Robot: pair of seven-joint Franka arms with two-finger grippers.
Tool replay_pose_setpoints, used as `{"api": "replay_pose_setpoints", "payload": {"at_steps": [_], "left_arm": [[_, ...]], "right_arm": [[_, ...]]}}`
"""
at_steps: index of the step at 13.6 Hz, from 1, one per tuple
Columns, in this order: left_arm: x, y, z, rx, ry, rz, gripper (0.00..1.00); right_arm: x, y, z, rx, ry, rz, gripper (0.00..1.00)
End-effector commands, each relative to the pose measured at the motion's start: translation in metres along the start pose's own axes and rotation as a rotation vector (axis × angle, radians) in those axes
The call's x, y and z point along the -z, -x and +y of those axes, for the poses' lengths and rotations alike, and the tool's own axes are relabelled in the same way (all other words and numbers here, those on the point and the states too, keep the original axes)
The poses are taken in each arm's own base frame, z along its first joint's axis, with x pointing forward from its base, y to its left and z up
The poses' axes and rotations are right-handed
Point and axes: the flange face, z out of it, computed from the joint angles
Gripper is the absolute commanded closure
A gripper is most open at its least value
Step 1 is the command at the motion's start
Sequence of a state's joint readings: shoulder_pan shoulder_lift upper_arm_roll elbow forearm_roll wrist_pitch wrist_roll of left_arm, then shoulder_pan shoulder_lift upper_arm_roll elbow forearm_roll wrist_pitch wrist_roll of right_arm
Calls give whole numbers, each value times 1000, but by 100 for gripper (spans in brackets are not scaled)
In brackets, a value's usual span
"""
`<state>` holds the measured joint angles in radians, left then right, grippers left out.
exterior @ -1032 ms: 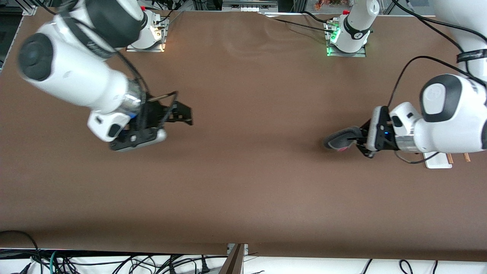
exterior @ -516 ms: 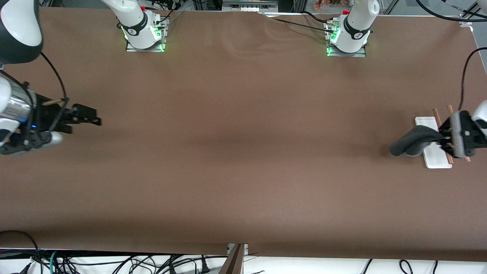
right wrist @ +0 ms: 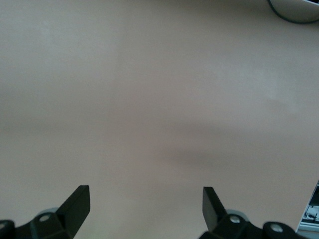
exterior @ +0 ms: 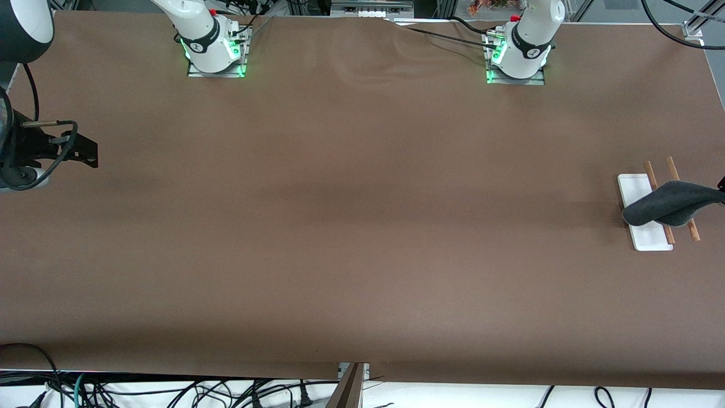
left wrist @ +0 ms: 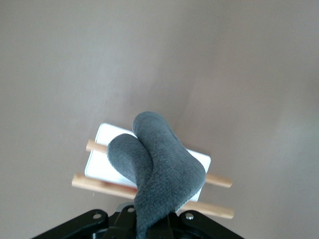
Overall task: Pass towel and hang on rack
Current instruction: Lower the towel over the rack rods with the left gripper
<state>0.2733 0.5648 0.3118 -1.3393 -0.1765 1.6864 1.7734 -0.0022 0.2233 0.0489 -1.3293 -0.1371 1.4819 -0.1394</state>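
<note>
At the front view's nine o'clock edge we see the right hand [exterior: 85, 154] over bare tabletop [exterior: 351, 226], its fingers [right wrist: 77, 204] spread wide and holding nothing. At three o'clock the left hand [left wrist: 149, 231], pressed together, pinches the towel [exterior: 668, 205], grey face showing, bunched above the rack [exterior: 637, 187] and its two wooden rods.

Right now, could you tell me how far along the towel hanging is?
The handover looks done: the right gripper waits open and empty at its table end. The left gripper holds the towel over the rack. Draping it on the rods and releasing remain.
</note>
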Motion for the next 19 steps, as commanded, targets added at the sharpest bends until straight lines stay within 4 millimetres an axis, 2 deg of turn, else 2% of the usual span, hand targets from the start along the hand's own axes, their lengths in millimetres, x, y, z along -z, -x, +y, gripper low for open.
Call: {"api": "replay_pose_setpoints", "payload": {"at_steps": [1, 3, 5, 7, 8, 10, 11, 12, 13, 14, 17, 19], "left_arm": [[-5, 20, -10, 24, -19, -29, 100], [-6, 54, -9, 61, -42, -28, 100], [-17, 84, -14, 62, -76, -34, 100], [-39, 96, -19, 70, -63, -32, 100], [-52, 105, -20, 84, -48, -28, 100], [-56, 108, -22, 90, -58, -33, 100], [-62, 109, -24, 90, -52, -35, 74], [-70, 110, -26, 88, -52, -37, 60], [-74, 117, -27, 95, -59, -37, 36], [-77, 120, -27, 107, -62, -15, 0], [-77, 125, -26, 124, -71, 13, 0], [-68, 125, -25, 126, -84, 8, 0]], "right_arm": [[4, 21, 13, -17, 11, 3, 0], [8, 33, 11, -17, -21, -18, 0], [7, 38, 12, -6, -28, -31, 0], [12, 43, 17, 79, -30, -25, 0], [13, 44, 17, 69, -45, -24, 0], [15, 45, 17, 24, -60, -20, 0], [17, 48, 17, 6, -61, -25, 0], [17, 48, 17, -10, -62, -32, 0], [17, 49, 18, -11, -62, -35, 0], [15, 47, 19, -13, -62, -37, 0], [8, 41, 20, -3, -60, -46, 0], [8, 40, 20, -2, -60, -45, 0]]}}
